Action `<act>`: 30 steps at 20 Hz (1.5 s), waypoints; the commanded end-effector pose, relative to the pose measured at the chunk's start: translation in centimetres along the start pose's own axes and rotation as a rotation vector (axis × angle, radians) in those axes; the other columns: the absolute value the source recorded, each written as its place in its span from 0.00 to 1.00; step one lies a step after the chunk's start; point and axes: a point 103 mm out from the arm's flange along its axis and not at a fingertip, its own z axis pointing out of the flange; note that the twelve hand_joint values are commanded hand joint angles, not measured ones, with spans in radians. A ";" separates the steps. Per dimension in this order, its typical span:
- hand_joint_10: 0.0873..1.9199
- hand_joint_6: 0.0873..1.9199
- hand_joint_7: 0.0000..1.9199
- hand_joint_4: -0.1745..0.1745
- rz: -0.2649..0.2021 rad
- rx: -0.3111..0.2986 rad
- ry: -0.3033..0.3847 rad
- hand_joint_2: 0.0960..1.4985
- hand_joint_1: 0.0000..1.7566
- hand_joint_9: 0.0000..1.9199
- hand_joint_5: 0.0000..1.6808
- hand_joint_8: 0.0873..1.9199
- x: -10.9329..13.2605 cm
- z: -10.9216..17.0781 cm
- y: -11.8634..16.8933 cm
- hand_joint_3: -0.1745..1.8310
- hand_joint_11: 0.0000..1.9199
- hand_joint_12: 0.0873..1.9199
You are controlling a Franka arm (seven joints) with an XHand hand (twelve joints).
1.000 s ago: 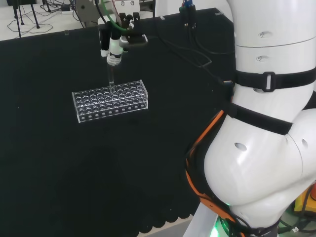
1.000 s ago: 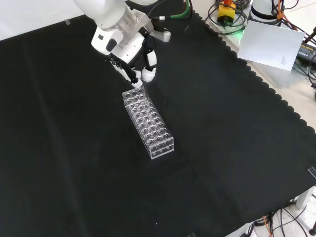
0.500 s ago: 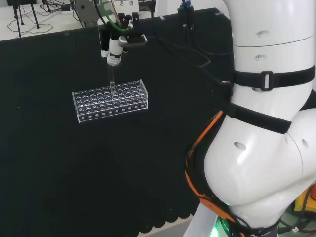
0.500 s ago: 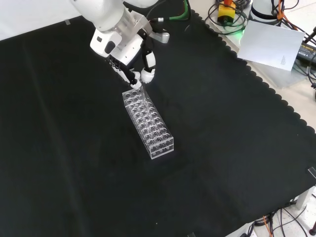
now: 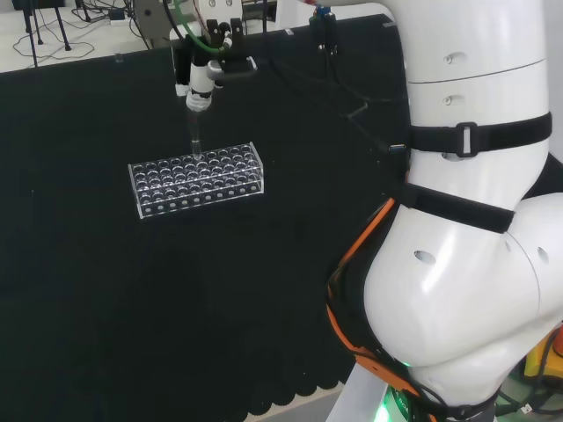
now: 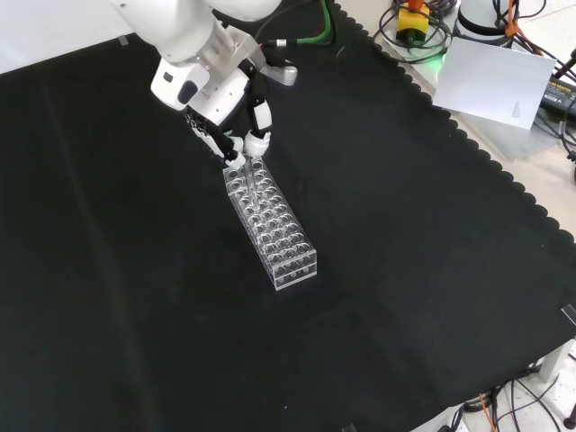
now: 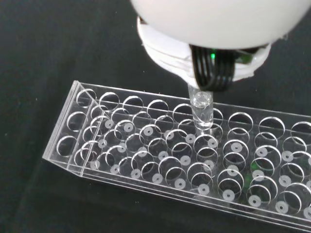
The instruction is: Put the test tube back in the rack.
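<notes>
A clear plastic test tube rack [image 5: 195,178] with several rows of holes lies on the black cloth, also seen as the rack [image 6: 271,221] in the front view. The black and white hand [image 5: 200,76] hangs over its far row, fingers curled and pinching the top of a clear test tube [image 5: 193,134] that points straight down. The tube's lower end meets the rack's top plate. From the wrist the tube [image 7: 201,111] stands at one hole of the rack [image 7: 121,145]; how deep it sits I cannot tell. The front view has the hand [image 6: 236,103] at the rack's upper end.
The arm's white links [image 5: 466,220] bulk at the right of the head view. Cables [image 5: 343,88] run over the cloth behind the rack. A sheet of paper [image 6: 493,81] and more cables lie beyond the cloth's scalloped edge in the front view.
The hand with the tube has shifted a little left and up in the head view, and left in the front view. The rack has not moved.
</notes>
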 end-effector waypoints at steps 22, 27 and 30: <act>0.18 0.00 0.76 0.00 0.003 -0.037 -0.001 0.31 0.82 0.75 0.88 0.29 -0.6 0.1 -0.6 0.47 0.71 0.54; 0.18 0.00 0.76 0.00 -0.003 -0.035 0.009 0.31 0.82 0.75 0.88 0.29 0.4 -0.4 -1.9 0.47 0.71 0.54; 0.18 0.00 0.76 0.00 -0.001 -0.023 0.017 0.31 0.82 0.75 0.88 0.29 0.3 0.0 -2.2 0.47 0.71 0.54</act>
